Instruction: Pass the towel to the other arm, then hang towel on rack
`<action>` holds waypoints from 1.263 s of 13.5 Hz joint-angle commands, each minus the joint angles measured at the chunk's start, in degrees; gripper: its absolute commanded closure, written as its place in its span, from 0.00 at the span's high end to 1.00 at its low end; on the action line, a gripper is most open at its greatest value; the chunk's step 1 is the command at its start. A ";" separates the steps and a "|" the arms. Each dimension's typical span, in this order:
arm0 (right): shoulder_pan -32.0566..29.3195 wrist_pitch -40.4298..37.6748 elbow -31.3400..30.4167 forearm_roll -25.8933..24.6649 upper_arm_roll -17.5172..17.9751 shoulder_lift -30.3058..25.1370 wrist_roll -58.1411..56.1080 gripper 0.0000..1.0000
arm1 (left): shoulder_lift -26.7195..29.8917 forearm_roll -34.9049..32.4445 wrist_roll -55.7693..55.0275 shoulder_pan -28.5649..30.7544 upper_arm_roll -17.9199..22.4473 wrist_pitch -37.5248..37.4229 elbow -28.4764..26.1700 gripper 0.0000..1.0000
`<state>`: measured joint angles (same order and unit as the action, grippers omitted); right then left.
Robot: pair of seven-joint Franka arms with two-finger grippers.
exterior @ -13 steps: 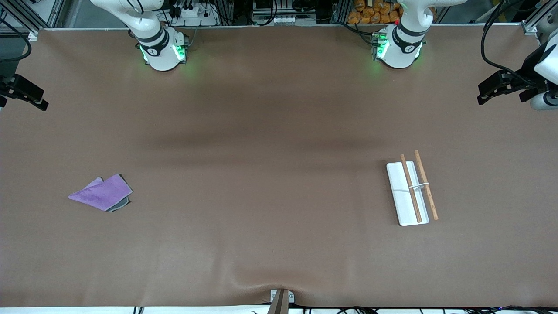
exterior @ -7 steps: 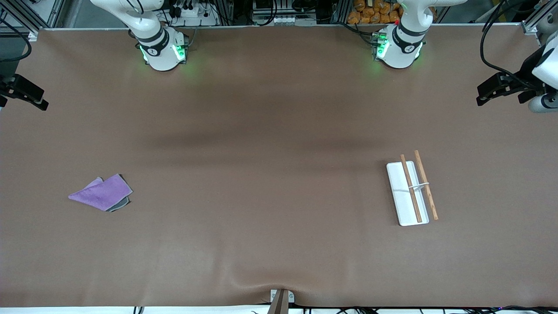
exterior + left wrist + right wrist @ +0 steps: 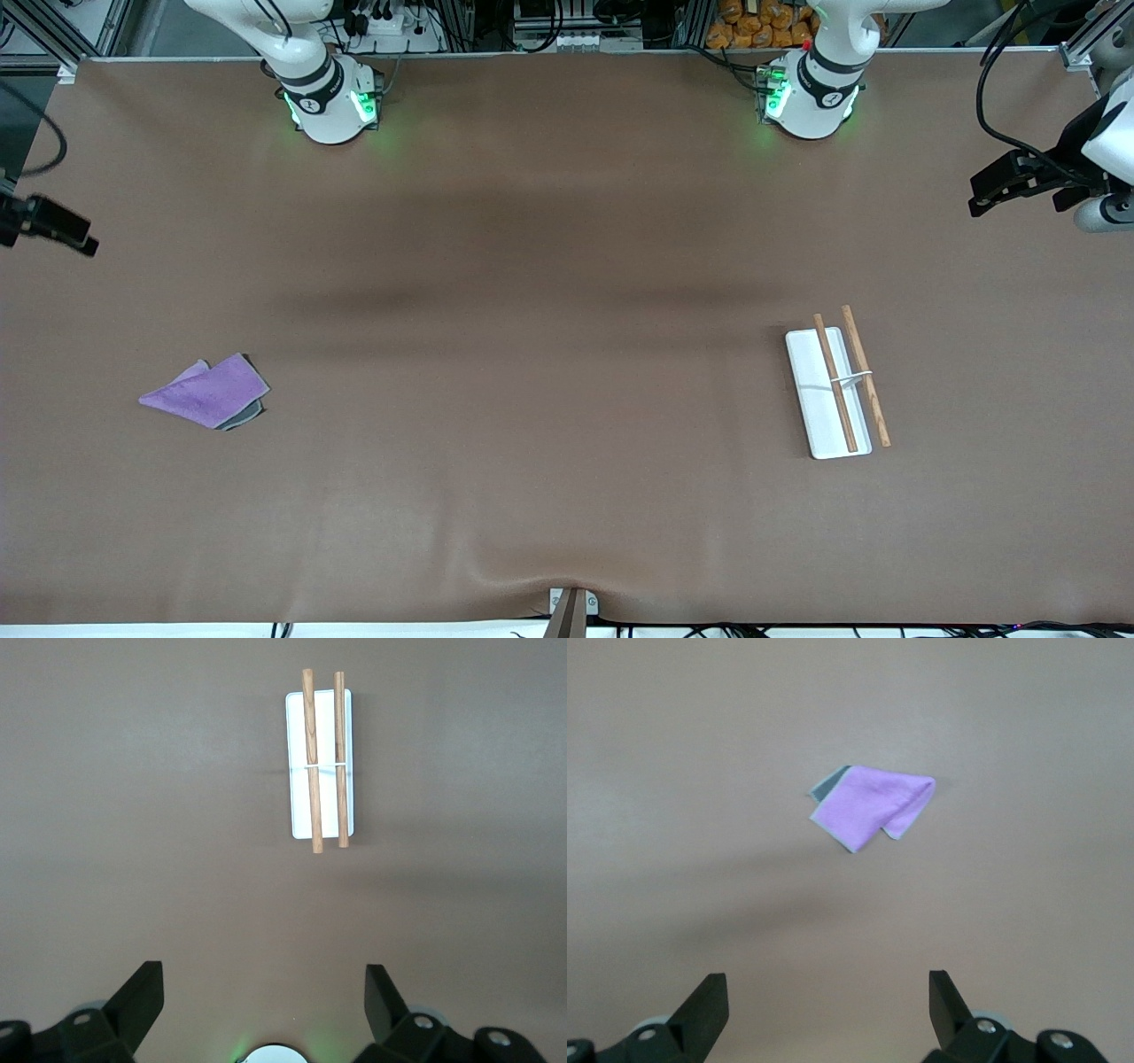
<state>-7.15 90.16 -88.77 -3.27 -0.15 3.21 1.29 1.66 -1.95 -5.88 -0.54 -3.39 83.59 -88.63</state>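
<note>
The purple towel [image 3: 205, 392], folded over with a dark grey corner showing, lies flat on the table toward the right arm's end; it also shows in the right wrist view [image 3: 873, 806]. The rack [image 3: 806, 381], a white tray base with two brown rods [image 3: 835, 381], stands toward the left arm's end and shows in the left wrist view [image 3: 296, 744]. My right gripper [image 3: 75, 235] hangs open and empty over the table's edge at its own end, away from the towel. My left gripper [image 3: 983, 190] hangs open and empty over its end of the table, away from the rack.
Brown cloth covers the whole table [image 3: 567, 354]. Both arm bases [image 3: 328, 102] [image 3: 811, 97] stand along the table's edge farthest from the front camera. A small bracket [image 3: 571, 607] sits at the edge nearest that camera.
The right gripper has shifted over the table's end toward the front camera's side. The left gripper has barely moved. Towel and rack lie as before.
</note>
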 commanded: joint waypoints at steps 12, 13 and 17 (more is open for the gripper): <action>-11.75 19.95 0.80 -0.43 0.59 21.12 2.83 1.00 | -0.87 -0.42 0.52 0.36 -0.92 0.44 0.56 1.00; -11.75 21.71 0.80 -0.34 0.59 22.61 4.59 1.00 | -0.87 -0.42 0.52 0.36 -0.92 0.44 0.56 1.00; -13.59 28.48 0.80 1.24 0.68 28.59 10.13 1.00 | -0.87 -0.42 0.52 0.54 -0.92 0.53 0.56 1.00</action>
<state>-18.81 116.47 -89.22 -3.14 -0.50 28.83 8.74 1.02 -1.95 -5.88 -0.47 -3.95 83.76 -88.60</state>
